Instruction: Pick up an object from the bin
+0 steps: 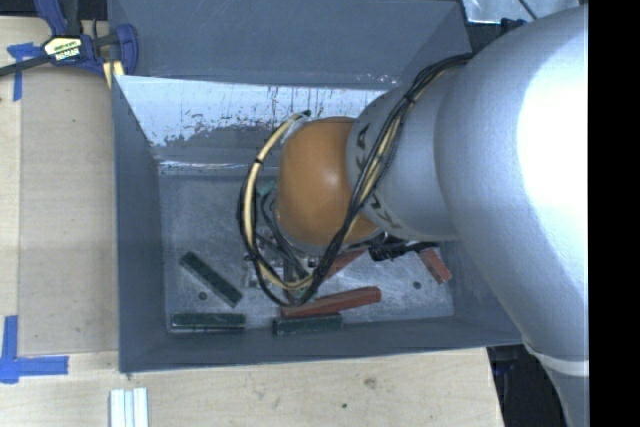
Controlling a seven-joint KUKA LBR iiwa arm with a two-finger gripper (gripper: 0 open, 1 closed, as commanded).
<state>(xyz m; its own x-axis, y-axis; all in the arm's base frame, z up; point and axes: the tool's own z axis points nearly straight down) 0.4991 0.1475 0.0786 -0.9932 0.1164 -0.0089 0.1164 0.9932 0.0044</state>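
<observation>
The gripper (284, 267) hangs low in the bin (140, 215) under its orange cover (312, 180), just left of a red-brown stick (335, 298). Whether it is open or clenched, I cannot tell. A dark bar (307, 323) lies just below the stick, and a slanted dark bar (210, 277) lies well to its left.

Grey bin (135, 235), dark green bars (210, 277), red-brown bars (335, 299)

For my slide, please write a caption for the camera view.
Orange-covered robot wrist in a grey metal bin, near dark green flat bars and a red-brown flat bar.
</observation>
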